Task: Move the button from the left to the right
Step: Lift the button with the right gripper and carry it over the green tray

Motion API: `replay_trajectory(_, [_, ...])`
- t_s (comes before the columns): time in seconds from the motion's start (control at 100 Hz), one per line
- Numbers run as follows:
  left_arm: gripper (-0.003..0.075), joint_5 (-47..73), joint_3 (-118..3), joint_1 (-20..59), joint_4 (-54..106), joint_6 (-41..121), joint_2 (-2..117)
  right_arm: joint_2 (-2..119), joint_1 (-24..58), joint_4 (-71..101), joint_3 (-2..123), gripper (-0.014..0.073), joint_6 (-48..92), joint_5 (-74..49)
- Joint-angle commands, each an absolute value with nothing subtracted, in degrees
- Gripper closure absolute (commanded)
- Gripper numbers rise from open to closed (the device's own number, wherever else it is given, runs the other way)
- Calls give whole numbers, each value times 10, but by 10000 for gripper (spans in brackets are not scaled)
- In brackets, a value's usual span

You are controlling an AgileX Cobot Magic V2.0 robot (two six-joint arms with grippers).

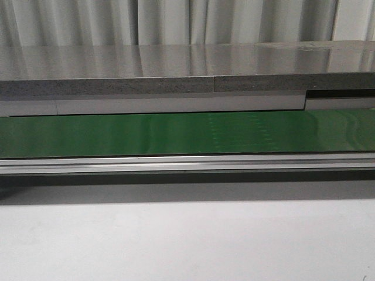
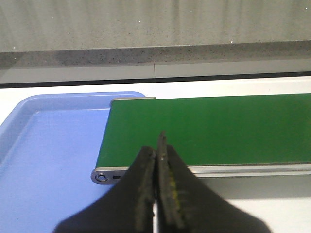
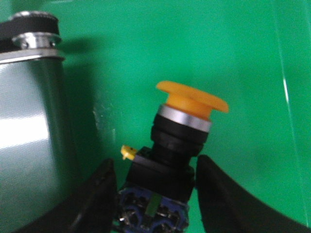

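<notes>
Nearest in the right wrist view, right gripper [image 3: 154,194] grasping the button [image 3: 177,145], black fingers [image 3: 95,199] pressed to either side of its black boxy base; yellow-orange mushroom cap tilted away from the fingers above a silver collar, a small yellow tab at one corner of the base, blue terminal block underneath; bright green surface [image 3: 243,58] behind it, with a grey metal frame [image 3: 29,131] and a roller end [image 3: 36,31] to one side. In the left wrist view, left gripper [image 2: 156,160] clenched, tips meeting with nothing between them; just beyond, conveyor belt [image 2: 209,128], green with a silver rail; beside its end a blue tray [image 2: 48,145]; farther off a grey ledge [image 2: 146,53]. In the front view, white table [image 1: 187,240], then the belt, then a grey countertop [image 1: 176,64], curtain [image 1: 176,20] at the back; neither arm visible there.
</notes>
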State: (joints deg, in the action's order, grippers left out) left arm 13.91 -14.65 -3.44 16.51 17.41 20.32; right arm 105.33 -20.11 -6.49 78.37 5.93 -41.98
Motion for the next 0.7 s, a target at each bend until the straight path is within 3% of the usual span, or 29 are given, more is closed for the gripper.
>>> replay_trajectory(0.0, [741, 94, -163, -31, 173, 176, 208, 1045, -206, -63, 804, 356, 68, -393])
replay_trajectory(0.26, [741, 94, -163, -31, 173, 176, 208, 1084, -206, -56, 804, 337, 68, -392])
replay_trajectory(0.54, [741, 94, -163, -31, 173, 176, 208, 1094, -206, -52, 804, 108, 68, -388])
replay_trajectory(0.69, [741, 94, -163, -31, 173, 176, 208, 1091, -209, -53, 804, 83, 66, -388])
